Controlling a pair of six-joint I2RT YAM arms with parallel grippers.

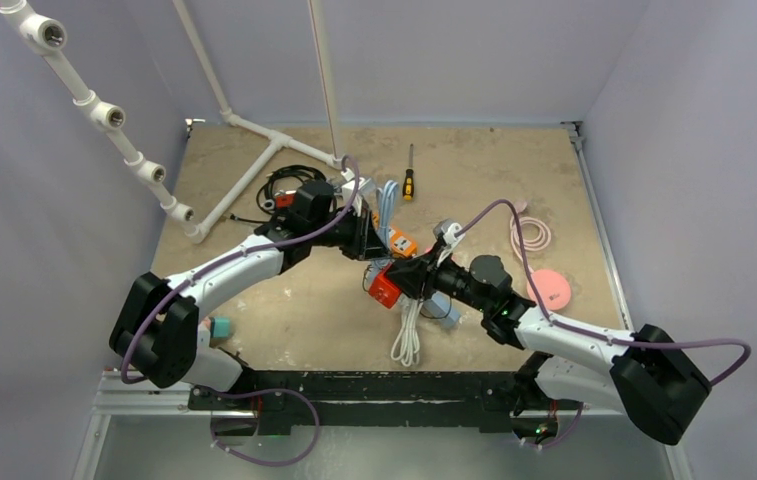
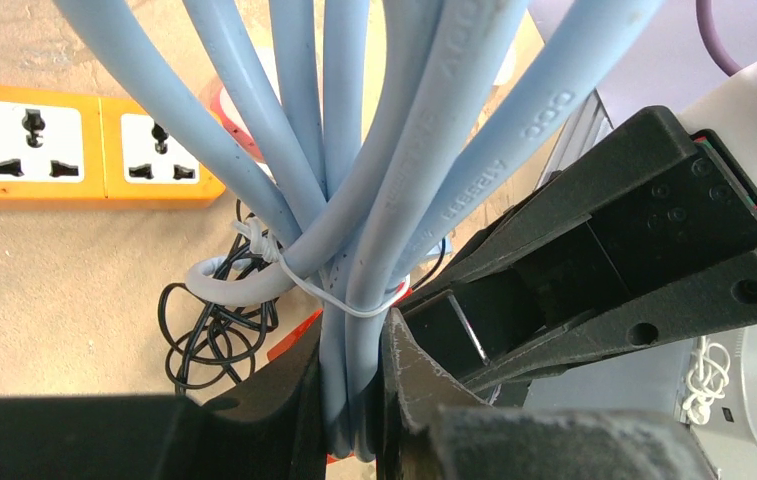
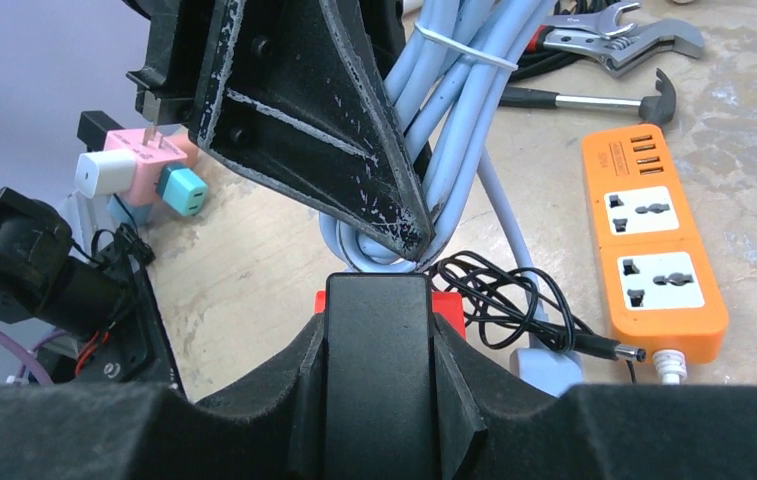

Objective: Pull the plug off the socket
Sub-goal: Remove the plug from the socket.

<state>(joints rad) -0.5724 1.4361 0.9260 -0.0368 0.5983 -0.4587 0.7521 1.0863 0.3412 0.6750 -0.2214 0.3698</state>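
Left gripper [image 2: 351,405] pinches a bundled pale-blue cable [image 2: 394,150]. Right gripper [image 3: 375,345] squeezes a black boxy plug [image 3: 374,300], nearly hiding the red socket [image 3: 450,306].

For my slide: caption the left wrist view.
Left end effector clamps a blue cable bundle near an orange power strip.

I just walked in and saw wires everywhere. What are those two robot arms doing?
The left gripper is clamped on a bundle of light blue cable tied with a white zip tie. The right gripper grips a black plug that seems to sit in a red socket block. The plug is not out yet, so the pulling is yet to come.
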